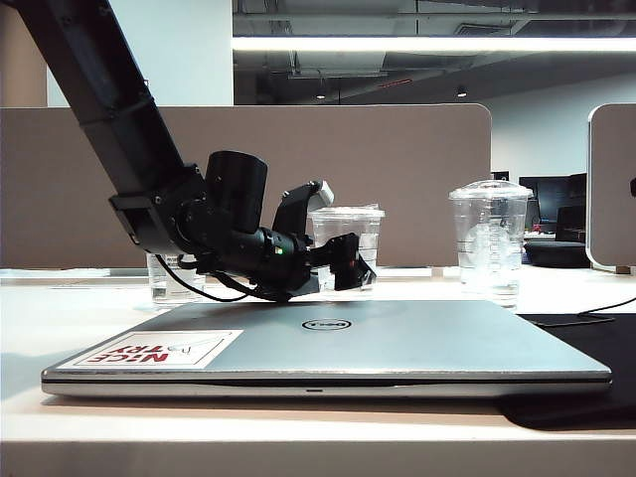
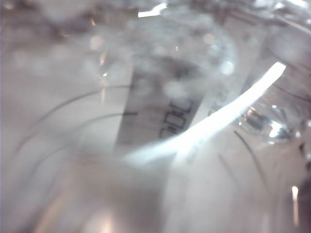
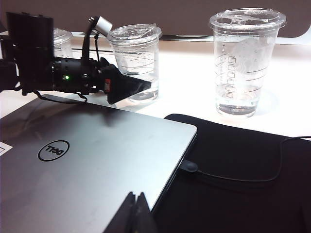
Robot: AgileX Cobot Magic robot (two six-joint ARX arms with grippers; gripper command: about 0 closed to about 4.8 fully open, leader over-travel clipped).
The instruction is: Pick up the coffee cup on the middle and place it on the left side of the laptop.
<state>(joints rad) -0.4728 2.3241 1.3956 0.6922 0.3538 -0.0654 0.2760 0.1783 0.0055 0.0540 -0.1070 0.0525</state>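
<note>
White desk (image 1: 79, 328) runs up to a beige partition (image 1: 397, 179); office ceiling with a strip light (image 1: 427, 45) behind. A black mat (image 3: 252, 165) lies on the desk at the exterior view's right, with a thin black cable (image 3: 243, 178) across it.

The laptop (image 1: 397, 343) lies closed and flat, partly on the mat, lid up, Dell logo (image 1: 326, 325) mid-lid, red-and-white "NICE TRY" sticker (image 1: 159, 350) near its front left corner.

The coffee cup (image 1: 348, 243) stands upright behind the laptop, about mid-scene, long axis vertical, flat clear lid on top, thin dark lines ringing its wall. Whether it holds anything cannot be told. A taller clear cup with a domed lid (image 1: 489, 238) stands upright well to its right, beyond the mat; it holds some clear liquid. A smaller clear cup (image 1: 171, 278) stands to the left, mostly hidden by the left arm; contents cannot be told.

Left gripper (image 1: 343, 260): reaches in low over the laptop's back edge, jaws spread wide, fingers at the coffee cup's wall. The left wrist view is filled by blurred clear plastic with dark lines. Contact cannot be confirmed.

Right gripper (image 3: 136, 213): hovers short of the laptop's front right area, only its dark fingertips showing, pressed together, nothing between them.
</note>
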